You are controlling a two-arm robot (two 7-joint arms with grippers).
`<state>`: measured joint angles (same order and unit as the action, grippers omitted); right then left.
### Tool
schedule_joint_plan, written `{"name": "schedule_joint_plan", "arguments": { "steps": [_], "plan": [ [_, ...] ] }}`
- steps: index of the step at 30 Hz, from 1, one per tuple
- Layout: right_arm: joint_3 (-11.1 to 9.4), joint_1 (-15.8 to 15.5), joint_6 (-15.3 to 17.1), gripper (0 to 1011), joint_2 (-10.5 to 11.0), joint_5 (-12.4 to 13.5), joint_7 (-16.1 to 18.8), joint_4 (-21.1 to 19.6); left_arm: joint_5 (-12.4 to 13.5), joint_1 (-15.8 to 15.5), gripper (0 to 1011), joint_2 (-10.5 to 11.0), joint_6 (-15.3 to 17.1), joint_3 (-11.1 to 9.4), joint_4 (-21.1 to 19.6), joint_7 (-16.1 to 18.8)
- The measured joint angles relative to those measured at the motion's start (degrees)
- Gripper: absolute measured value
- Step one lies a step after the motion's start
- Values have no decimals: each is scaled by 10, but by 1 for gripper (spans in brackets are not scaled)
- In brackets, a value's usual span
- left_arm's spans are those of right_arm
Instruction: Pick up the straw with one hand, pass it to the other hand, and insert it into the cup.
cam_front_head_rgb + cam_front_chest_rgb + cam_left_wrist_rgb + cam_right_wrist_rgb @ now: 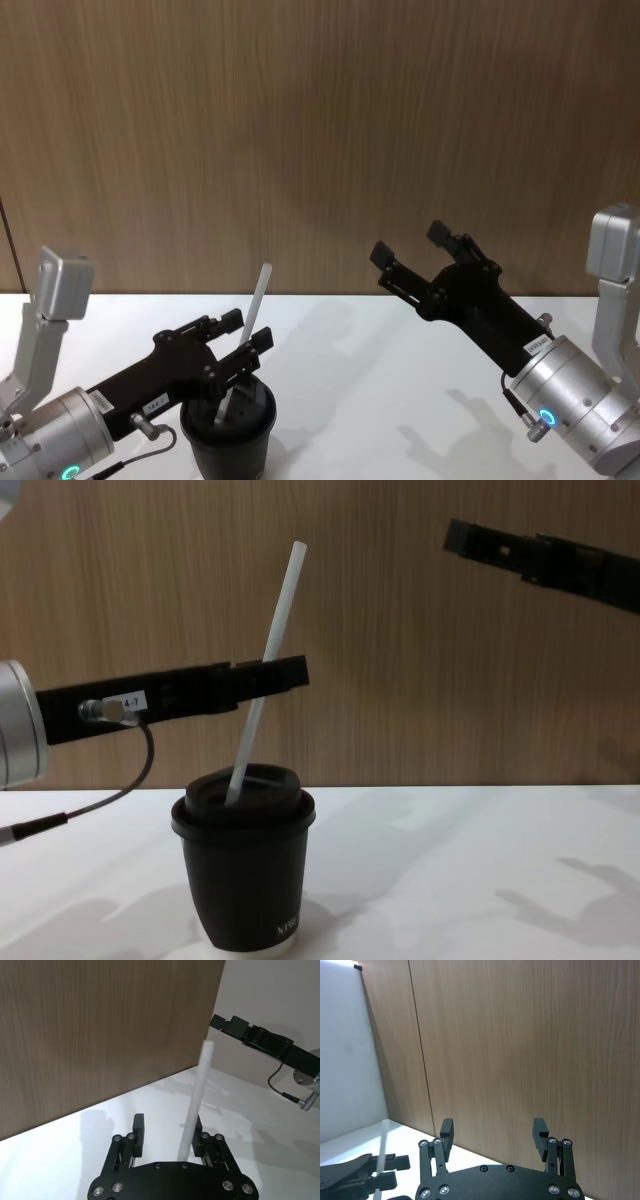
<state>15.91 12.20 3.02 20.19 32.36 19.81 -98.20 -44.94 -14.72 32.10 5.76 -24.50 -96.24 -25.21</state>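
chest view: the matte black paper cup with its black plastic lid (243, 865) stands near and to the left on the white table (450, 870). the thin white translucent straw (265, 670) has its lower end in the lid and leans up and to the right, long axis near upright. the left black gripper with the green-ringed wrist (237, 338) is at the straw above the lid, jaws spread, the straw against one finger only. the right black gripper with the blue-ringed wrist (412, 245) hangs well apart to the right, jaws wide and empty. the left arm is far nearer; i judge only letting go remains.
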Motion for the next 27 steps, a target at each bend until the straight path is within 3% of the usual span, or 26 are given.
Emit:
{"name": "schedule_joint_plan", "arguments": {
  "steps": [9,17,27],
  "plan": [
    [0,0,0,1000,0,0,0,0,4,13,795,1,-15,13,-14,3],
    [0,0,0,1000,0,0,0,0,9,31,992,10,-48,32,-35,-10],
    [0,0,0,1000,0,0,0,0,16,68,1003,25,-114,67,-72,-39]
  ]
}}
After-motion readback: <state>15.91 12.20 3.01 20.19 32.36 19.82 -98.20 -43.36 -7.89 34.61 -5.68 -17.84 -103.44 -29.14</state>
